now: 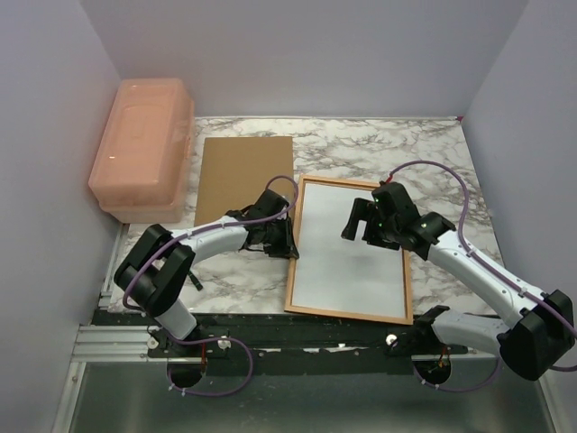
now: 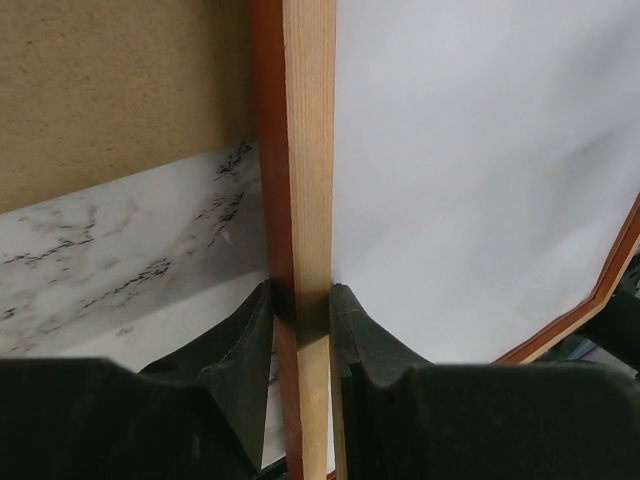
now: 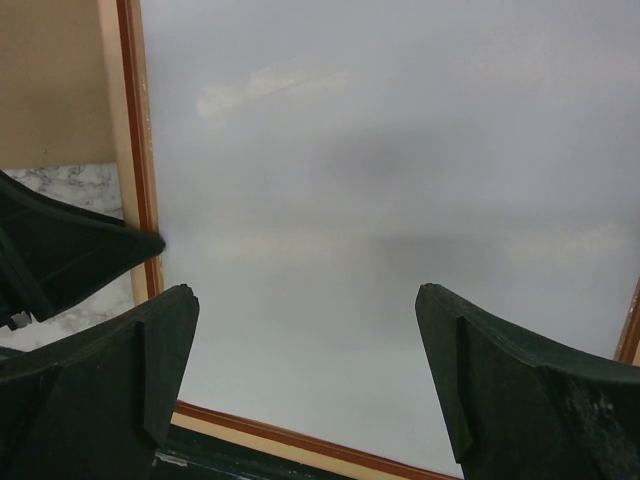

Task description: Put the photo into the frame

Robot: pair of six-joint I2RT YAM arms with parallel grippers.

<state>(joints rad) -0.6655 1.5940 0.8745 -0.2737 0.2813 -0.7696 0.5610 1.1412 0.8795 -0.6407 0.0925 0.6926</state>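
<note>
The frame (image 1: 347, 316) lies on the marble table with its light-wood back up and red-orange edges showing. The photo (image 1: 347, 262) lies inside it, plain white back up, filling the opening; its printed side is hidden. My left gripper (image 1: 290, 242) is shut on the frame's left rail (image 2: 305, 150), one finger on each side, with the photo (image 2: 480, 150) just to the right. My right gripper (image 1: 359, 221) is open and empty, hovering over the photo's upper half; in the right wrist view its fingertips (image 3: 170, 330) stand wide apart above the white sheet (image 3: 380, 150).
A plain brown backing board (image 1: 243, 179) lies flat just left of the frame's far end. A pink lidded plastic box (image 1: 142, 144) stands at the back left by the wall. Grey walls close in the table on three sides.
</note>
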